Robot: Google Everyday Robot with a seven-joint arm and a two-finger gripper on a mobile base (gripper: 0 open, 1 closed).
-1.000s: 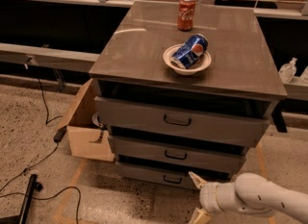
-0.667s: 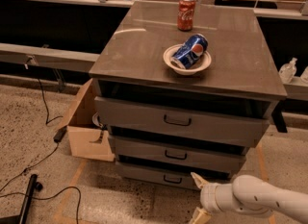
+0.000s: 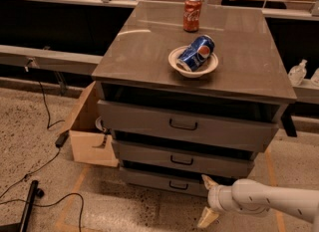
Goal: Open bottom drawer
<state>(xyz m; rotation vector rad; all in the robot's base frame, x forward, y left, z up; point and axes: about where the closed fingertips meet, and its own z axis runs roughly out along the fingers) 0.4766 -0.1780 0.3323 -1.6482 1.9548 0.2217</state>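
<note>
The bottom drawer (image 3: 159,181) is the lowest of three grey drawers in the cabinet, with a small dark loop handle (image 3: 178,185). Its front sits set back under the middle drawer. My gripper (image 3: 208,199) is at the lower right, just right of the drawer's handle and in front of its right end. Its two tan fingertips (image 3: 207,218) are spread apart, one up near the drawer front, one down near the floor. It holds nothing. The white arm runs off to the right edge.
The cabinet top (image 3: 149,52) bears a white bowl (image 3: 175,60) with a blue Pepsi can (image 3: 195,53) and an upright red Coke can (image 3: 192,14). An open cardboard box (image 3: 87,136) stands left of the cabinet. Cables (image 3: 35,176) lie on the speckled floor.
My gripper has shifted slightly right and down near the bottom drawer's right end. The drawers have not moved.
</note>
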